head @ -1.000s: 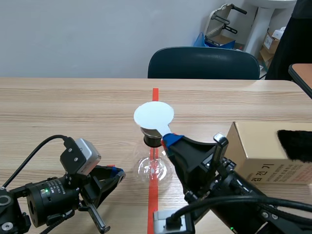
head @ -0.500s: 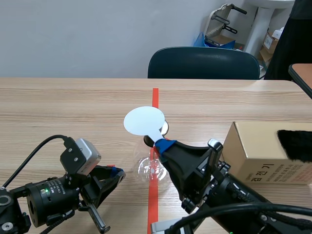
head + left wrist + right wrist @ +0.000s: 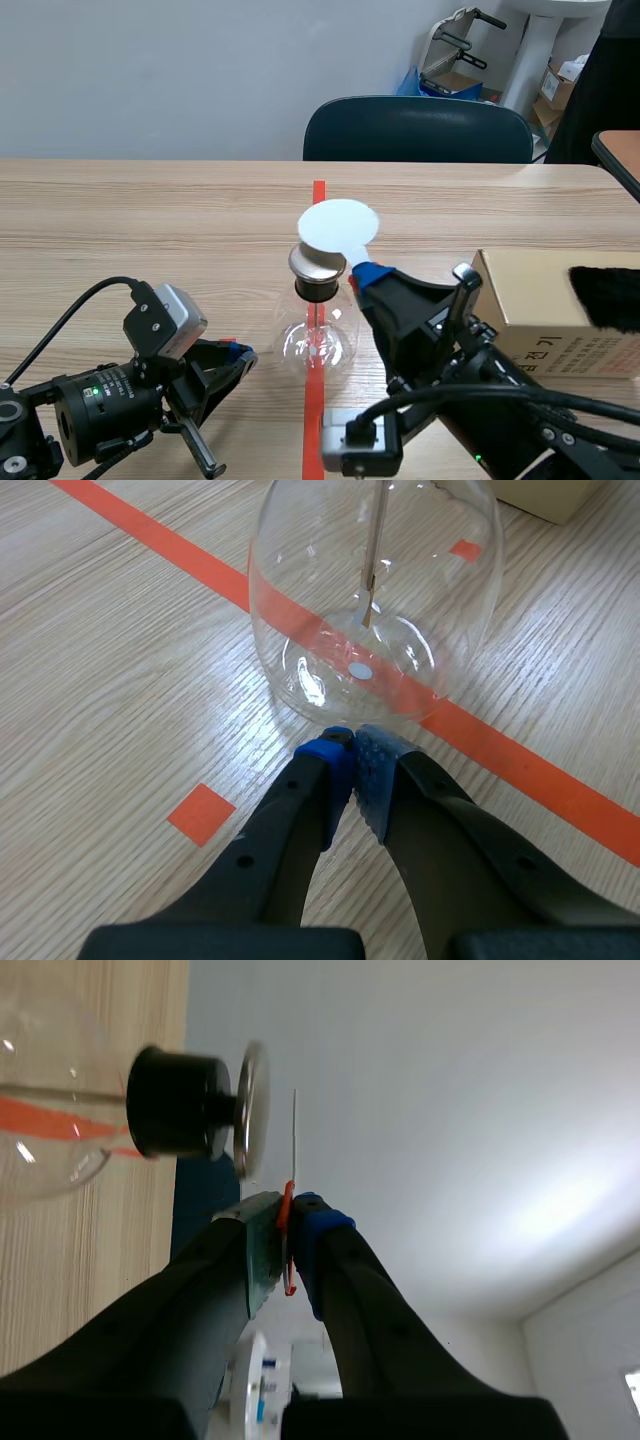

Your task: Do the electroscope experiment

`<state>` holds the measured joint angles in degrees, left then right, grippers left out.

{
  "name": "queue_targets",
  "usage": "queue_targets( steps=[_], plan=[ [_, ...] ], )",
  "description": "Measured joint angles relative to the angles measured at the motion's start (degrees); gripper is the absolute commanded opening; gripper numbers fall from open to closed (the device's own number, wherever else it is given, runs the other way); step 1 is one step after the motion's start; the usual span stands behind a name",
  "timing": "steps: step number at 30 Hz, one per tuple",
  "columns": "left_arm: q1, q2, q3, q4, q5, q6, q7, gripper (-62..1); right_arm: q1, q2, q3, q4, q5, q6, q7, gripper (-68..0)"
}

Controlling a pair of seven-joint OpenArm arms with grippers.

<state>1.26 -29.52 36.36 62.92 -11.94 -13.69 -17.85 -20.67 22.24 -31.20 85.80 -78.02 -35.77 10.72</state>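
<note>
Pretty plain room: a light wooden table (image 3: 150,215), a dark teal chair (image 3: 417,130) tucked in on its far side, and a bare pale grey-blue wall (image 3: 150,70) behind. The back right corner's cluttered with cardboard boxes (image 3: 556,85) beside a white column (image 3: 537,50). Lighting's soft and even.

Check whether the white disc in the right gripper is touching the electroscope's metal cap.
Apart. The right wrist view shows the white disc edge-on, with a clear gap between it and the metal cap.
</note>
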Motion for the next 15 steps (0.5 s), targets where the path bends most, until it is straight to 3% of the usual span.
queue_targets(
  steps=[9,15],
  plan=[
    [0.00,0.00,0.00,0.00,0.00,0.00,0.02,-57.8,0.00,0.00,0.00,0.00,0.07,0.00,-17.42,-66.9],
    [0.00,0.00,0.00,0.00,0.00,0.00,0.02,-57.8,-0.17,0.00,0.00,0.00,0.22,0.00,-24.68,-66.9]
  ],
)
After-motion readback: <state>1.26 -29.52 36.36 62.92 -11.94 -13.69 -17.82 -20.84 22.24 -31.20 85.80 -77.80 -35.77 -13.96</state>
